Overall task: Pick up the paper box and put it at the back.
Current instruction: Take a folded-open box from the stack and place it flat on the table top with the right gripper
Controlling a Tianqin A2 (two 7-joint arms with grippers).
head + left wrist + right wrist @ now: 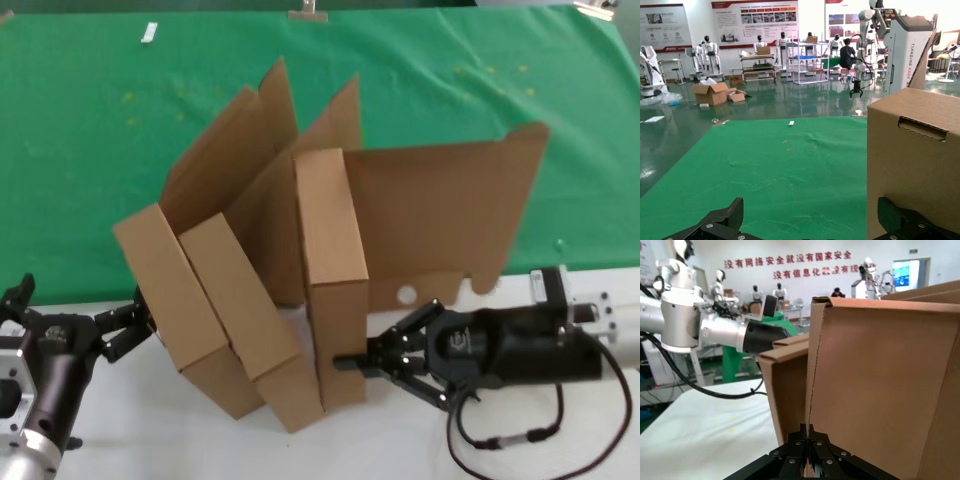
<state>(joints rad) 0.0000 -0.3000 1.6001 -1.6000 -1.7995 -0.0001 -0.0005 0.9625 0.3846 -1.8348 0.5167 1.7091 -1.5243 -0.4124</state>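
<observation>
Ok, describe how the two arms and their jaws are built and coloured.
The right gripper has black jaws on a glossy black housing with a small white logo, a white and silver arm behind it, and a black cable looping underneath. The left gripper is black too, on a silver-grey wrist.

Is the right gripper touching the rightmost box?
Touching. The right wrist view shows the right gripper closed on the box's edge; the head view agrees.
</observation>
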